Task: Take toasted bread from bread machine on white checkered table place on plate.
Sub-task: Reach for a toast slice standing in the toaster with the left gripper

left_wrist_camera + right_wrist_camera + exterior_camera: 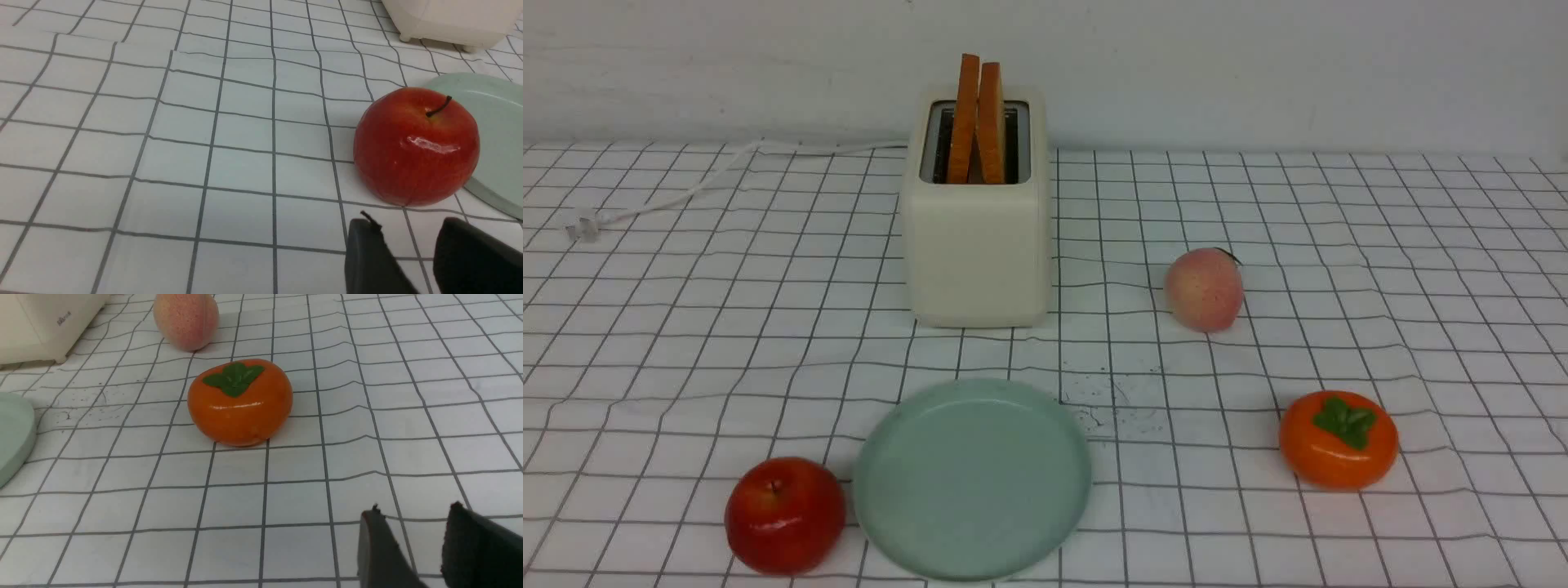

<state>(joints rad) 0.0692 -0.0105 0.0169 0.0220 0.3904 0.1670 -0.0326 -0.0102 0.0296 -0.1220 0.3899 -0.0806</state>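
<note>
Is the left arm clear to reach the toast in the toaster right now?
Probably yes. The toasted bread stands well out of the slots of the bread machine with nothing over it. The left gripper, open and empty, sits low by the red apple, which it likely must clear first.

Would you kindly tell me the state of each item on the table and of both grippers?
toasted bread: two slices upright in the slots, sticking out
bread machine: upright, holding both slices
power cord: unplugged, plug lying on the table
plate: empty, flat
apple: stem up, beside the plate
peach: lying free
persimmon: leaf side up, free
left gripper: open, empty
right gripper: open, empty
</note>
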